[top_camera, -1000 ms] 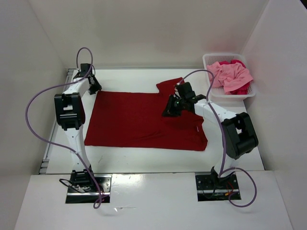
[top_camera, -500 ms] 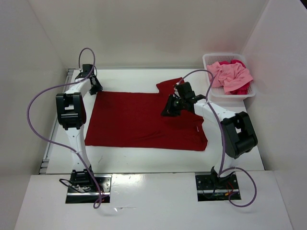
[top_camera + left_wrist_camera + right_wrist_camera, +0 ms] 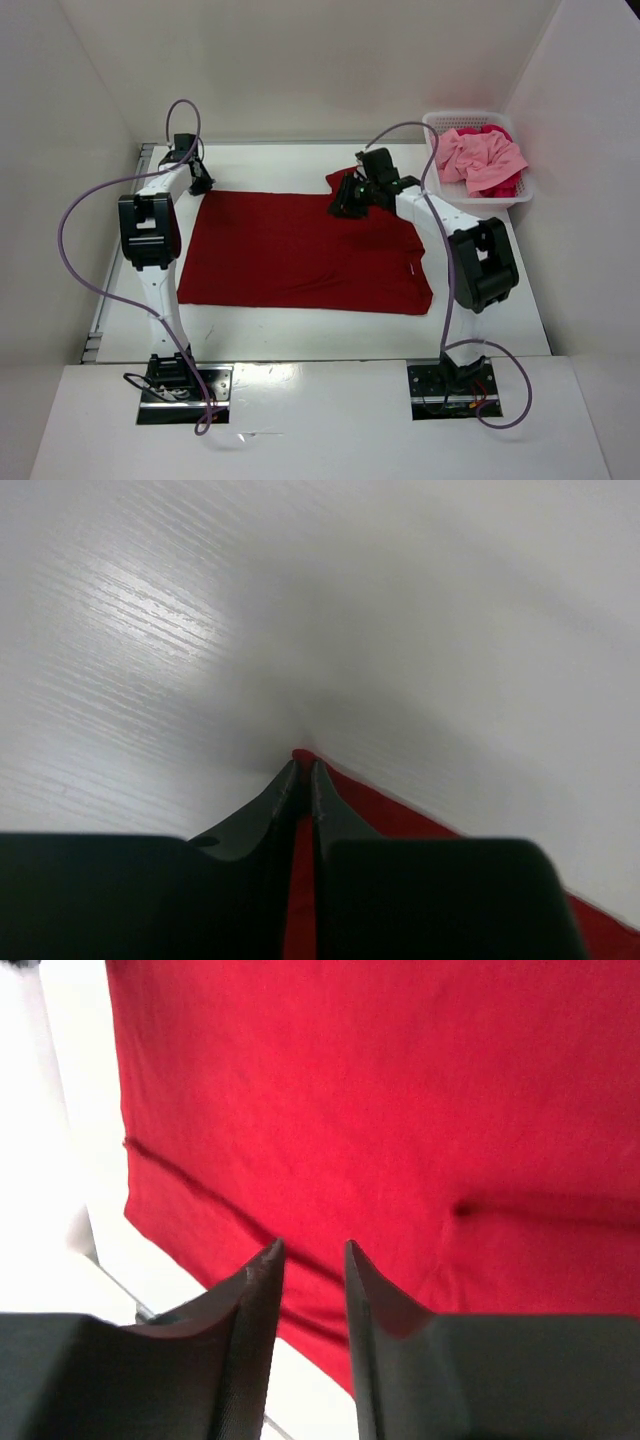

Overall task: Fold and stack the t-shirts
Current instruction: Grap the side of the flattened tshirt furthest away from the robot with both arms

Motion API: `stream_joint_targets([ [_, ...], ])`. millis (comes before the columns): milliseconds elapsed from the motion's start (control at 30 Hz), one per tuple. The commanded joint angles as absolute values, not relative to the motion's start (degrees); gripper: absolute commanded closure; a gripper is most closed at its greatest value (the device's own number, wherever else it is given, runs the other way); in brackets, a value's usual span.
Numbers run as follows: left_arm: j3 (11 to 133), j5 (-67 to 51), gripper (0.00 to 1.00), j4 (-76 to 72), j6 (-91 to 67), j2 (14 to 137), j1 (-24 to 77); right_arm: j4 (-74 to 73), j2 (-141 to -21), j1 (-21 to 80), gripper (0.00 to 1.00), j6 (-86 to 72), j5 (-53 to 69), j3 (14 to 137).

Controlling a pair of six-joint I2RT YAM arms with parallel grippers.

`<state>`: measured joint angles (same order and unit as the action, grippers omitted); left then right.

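Observation:
The dark red t-shirt [image 3: 300, 250] lies spread flat on the table. My left gripper [image 3: 203, 186] is shut on its far left corner; the left wrist view shows the red cloth [image 3: 300, 880] pinched between the closed fingers. My right gripper [image 3: 340, 203] is open and empty above the shirt's far edge, near the far right sleeve; the right wrist view shows the red cloth [image 3: 400, 1110] under its parted fingertips [image 3: 310, 1250]. The light pink t-shirt [image 3: 480, 155] lies in the basket on top of the magenta-pink t-shirt [image 3: 492, 130].
A white mesh basket [image 3: 445, 122] stands at the far right corner. White walls close in the table on three sides. The table's left edge has a metal rail [image 3: 100, 310].
My right gripper has moved from the middle right of the shirt toward the far edge near the sleeve. My left gripper has stayed at the far left corner.

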<state>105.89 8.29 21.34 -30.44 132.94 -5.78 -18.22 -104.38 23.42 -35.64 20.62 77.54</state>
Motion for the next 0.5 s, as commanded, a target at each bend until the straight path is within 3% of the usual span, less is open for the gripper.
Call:
stream_joint_targets([
  [0, 105.8, 8.8, 0.87, 22.1, -31.3, 133.4, -5.5, -18.0, -109.1, 20.9, 0.60, -30.3, 18.7, 88.5],
  [233, 101.0, 8.8, 0.99, 19.6, -33.0, 128.4, -5.5, -20.2, -122.2, 15.3, 0.56, -26.8, 7.5, 104.0],
  [467, 96.9, 8.8, 1.00, 18.1, -33.5, 126.0, -5.0, -32.1, -142.1, 12.2, 0.53, -25.0, -2.7, 129.8],
])
